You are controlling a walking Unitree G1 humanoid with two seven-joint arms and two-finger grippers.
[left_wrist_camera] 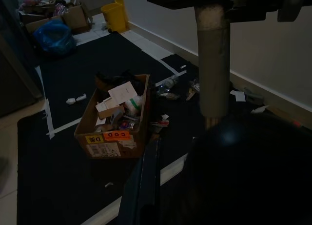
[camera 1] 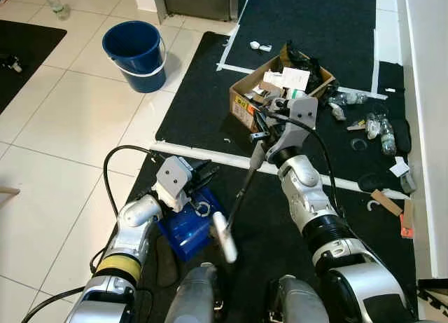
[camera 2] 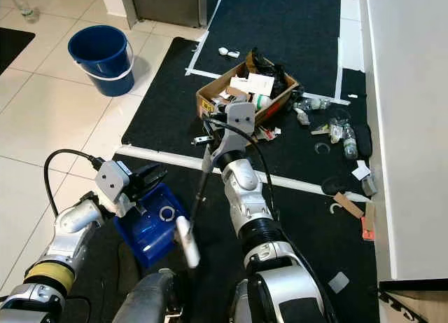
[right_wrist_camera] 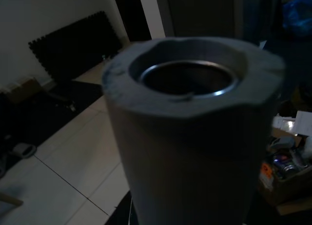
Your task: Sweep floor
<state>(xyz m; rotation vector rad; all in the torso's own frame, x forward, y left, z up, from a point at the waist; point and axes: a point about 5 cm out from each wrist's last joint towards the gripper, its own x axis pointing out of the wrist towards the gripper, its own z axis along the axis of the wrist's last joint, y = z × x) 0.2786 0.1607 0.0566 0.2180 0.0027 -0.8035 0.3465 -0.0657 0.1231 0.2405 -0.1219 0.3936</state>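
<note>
Left eye view: the right hand (camera 1: 260, 135) is clenched on a slim grey broom handle (camera 1: 241, 190) slanting near-left to a white tip. The left hand (camera 1: 204, 174) grasps a glossy blue plastic dustpan (camera 1: 187, 226) on the black mat (camera 1: 196, 92). Far off sit a littered cardboard box (camera 1: 245, 102) and a round blue bucket (camera 1: 136, 53).

Left wrist view: the box stands beyond the handle.

Right wrist view: the handle's hollow metal-lined end (right_wrist_camera: 187, 78).

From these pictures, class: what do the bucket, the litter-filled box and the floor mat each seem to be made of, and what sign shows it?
Bucket: probably plastic, with smooth, glossy blue walls and a pale handle.
Box: cardboard, matte brown with folded flaps and stuck-on labels.
Floor mat: likely foam or rubber, dull black with a fine-grained surface.
</note>
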